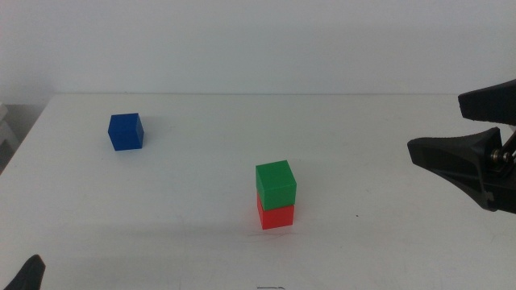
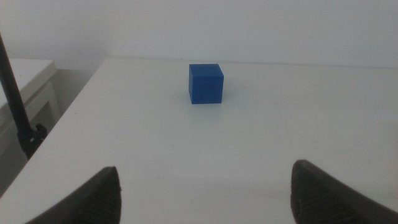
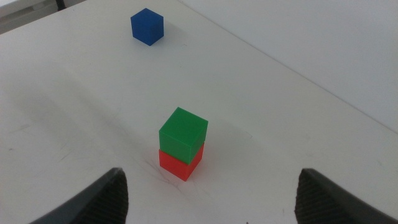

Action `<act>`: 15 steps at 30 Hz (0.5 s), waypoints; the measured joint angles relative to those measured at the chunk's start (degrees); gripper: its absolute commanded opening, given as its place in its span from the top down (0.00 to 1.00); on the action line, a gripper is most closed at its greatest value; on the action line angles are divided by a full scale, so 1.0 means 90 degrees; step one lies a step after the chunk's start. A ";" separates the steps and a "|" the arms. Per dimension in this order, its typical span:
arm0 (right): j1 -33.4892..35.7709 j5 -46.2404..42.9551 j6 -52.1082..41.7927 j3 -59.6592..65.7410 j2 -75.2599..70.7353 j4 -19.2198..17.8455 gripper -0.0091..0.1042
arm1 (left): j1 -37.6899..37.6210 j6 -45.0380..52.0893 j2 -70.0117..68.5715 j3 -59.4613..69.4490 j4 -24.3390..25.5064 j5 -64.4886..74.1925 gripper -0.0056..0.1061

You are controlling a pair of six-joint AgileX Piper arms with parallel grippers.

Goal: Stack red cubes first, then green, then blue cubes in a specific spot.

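The green cube point(image 1: 276, 183) sits on top of the red cube point(image 1: 276, 216) near the middle of the white table; the stack also shows in the right wrist view, green point(image 3: 183, 135) on red point(image 3: 179, 165). The blue cube point(image 1: 126, 131) stands alone at the far left; it also shows in both wrist views point(image 2: 206, 83) point(image 3: 147, 27). My right gripper point(image 1: 435, 126) is open and empty, off to the right of the stack and apart from it point(image 3: 211, 175). My left gripper point(image 2: 205, 169) is open and empty, well short of the blue cube; only its tip point(image 1: 28, 274) shows at the bottom left.
The white tabletop point(image 1: 371, 169) ends at a left edge near the blue cube point(image 2: 68, 112). A dark thin rod point(image 2: 15, 99) stands beyond that edge. A pale wall lies behind the table.
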 measured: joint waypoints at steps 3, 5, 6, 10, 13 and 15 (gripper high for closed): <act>0.0000 0.0000 0.0000 0.0000 0.0000 0.0000 0.11 | 0.0000 -0.0013 0.0392 -0.0304 -0.0015 0.0229 0.11; 0.0000 0.0000 0.0000 0.0000 0.0000 0.0000 0.11 | 0.0000 -0.0020 0.1118 -0.0946 -0.0015 0.0599 0.11; 0.0000 0.0000 0.0000 0.0000 0.0000 0.0000 0.11 | 0.0000 -0.0020 0.1597 -0.1366 -0.0015 0.0851 0.11; 0.0000 0.0000 0.0000 0.0000 -0.0007 0.0000 0.11 | 0.0000 0.0022 0.3477 -0.3117 -0.0015 0.2098 0.11; 0.0000 0.0000 0.0000 0.0000 -0.0007 0.0000 0.11 | 0.0000 0.0062 0.4597 -0.4292 -0.0015 0.3137 0.11; 0.0000 0.0000 0.0000 0.0000 -0.0007 0.0000 0.11 | 0.0000 0.0062 0.5214 -0.5022 -0.0015 0.3765 0.11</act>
